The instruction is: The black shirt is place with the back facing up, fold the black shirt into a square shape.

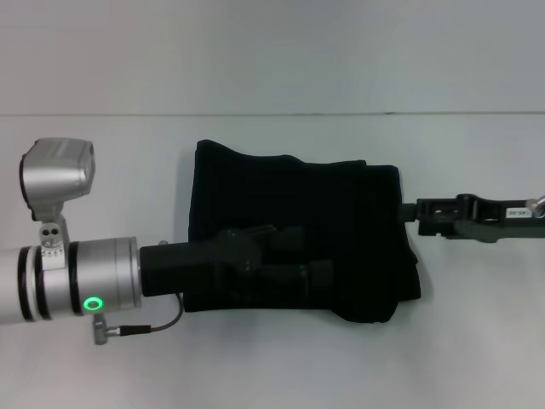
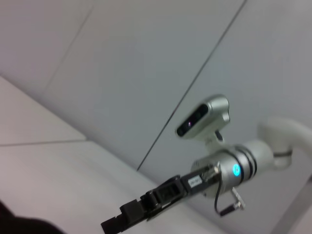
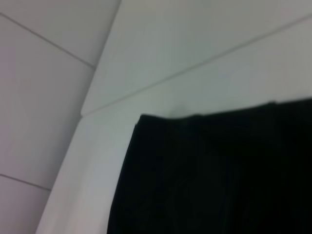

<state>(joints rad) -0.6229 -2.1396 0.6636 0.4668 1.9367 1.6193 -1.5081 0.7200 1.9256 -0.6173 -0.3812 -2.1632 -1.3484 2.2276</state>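
Observation:
The black shirt [image 1: 298,213] lies folded into a rough rectangle in the middle of the white table. No lettering shows on it. My left gripper [image 1: 294,268] reaches in from the left and is held well above the shirt's near half, black against black cloth. My right gripper [image 1: 410,210] comes in from the right, its tip at the shirt's right edge. The right wrist view shows the shirt's flat cloth and one corner [image 3: 219,175]. The left wrist view shows the right gripper [image 2: 127,218] and its arm, with a sliver of the shirt [image 2: 12,222] at the edge.
The white table [image 1: 477,341] runs around the shirt on all sides, and its far edge [image 1: 272,114] meets a pale wall. The left arm's silver wrist and camera [image 1: 60,183] stand left of the shirt.

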